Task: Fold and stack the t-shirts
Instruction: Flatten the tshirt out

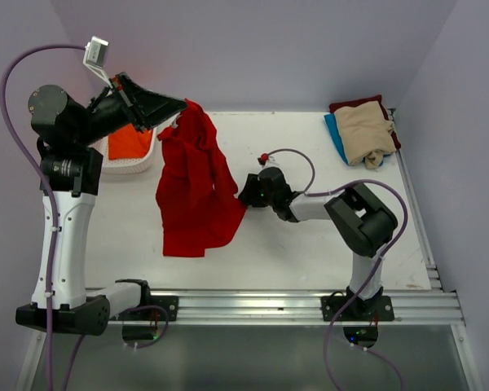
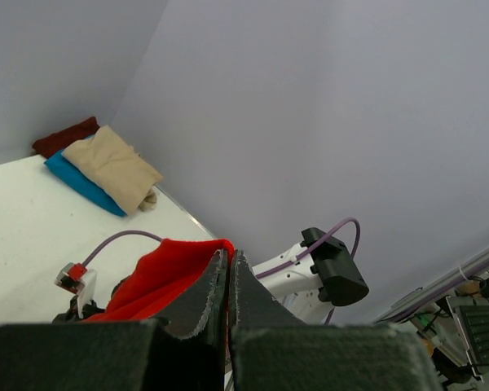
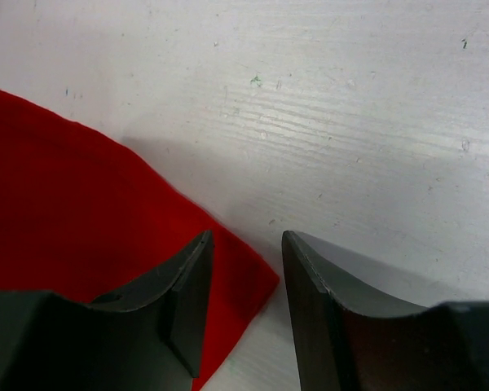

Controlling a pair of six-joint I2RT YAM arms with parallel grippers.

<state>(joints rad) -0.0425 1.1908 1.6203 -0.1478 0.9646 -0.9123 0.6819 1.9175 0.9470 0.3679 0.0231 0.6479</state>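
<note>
left gripper (image 2: 230, 261) clamped on red shirt (image 1: 194, 191), held high at 11 o'clock so it hangs open | right gripper (image 3: 246, 244) jaws apart around its low corner on table (image 1: 285, 252), likely to pinch it | folded shirts (image 1: 364, 132) at 2 o'clock

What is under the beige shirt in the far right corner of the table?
A blue shirt shows along its left edge and a maroon shirt along its back. The beige shirt covers the rest of both, so their order is hidden.
</note>
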